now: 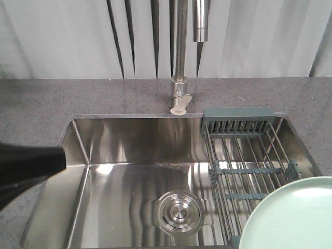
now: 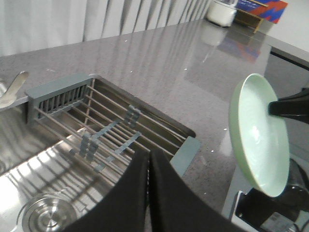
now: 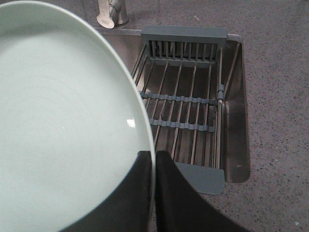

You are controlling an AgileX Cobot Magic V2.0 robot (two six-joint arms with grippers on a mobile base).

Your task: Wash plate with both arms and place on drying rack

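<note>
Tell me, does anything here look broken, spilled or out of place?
Nothing stands out. The plate looks whole, gripped at its rim by the right claw; the drying rack sits squarely across the sink's right end, and I see no spills.

**Steel shining, stone and plastic looking duller**

The sink basin [image 1: 129, 155] is shining as brushed steel, throwing back streaky reflections. The drain strainer [image 1: 178, 210] and tap [image 1: 180, 46] are gleaming as polished metal. The worktop [image 1: 46, 98] is looking like grey speckled stone with a soft sheen. The drying rack [image 3: 178, 98] is showing bare steel rods with matt grey-green plastic end pieces and cross bars. The plate [image 3: 63, 125] is looking smooth and almost matt, catching one small glint. The right gripper [image 3: 154, 159] is showing smooth black plastic
</note>
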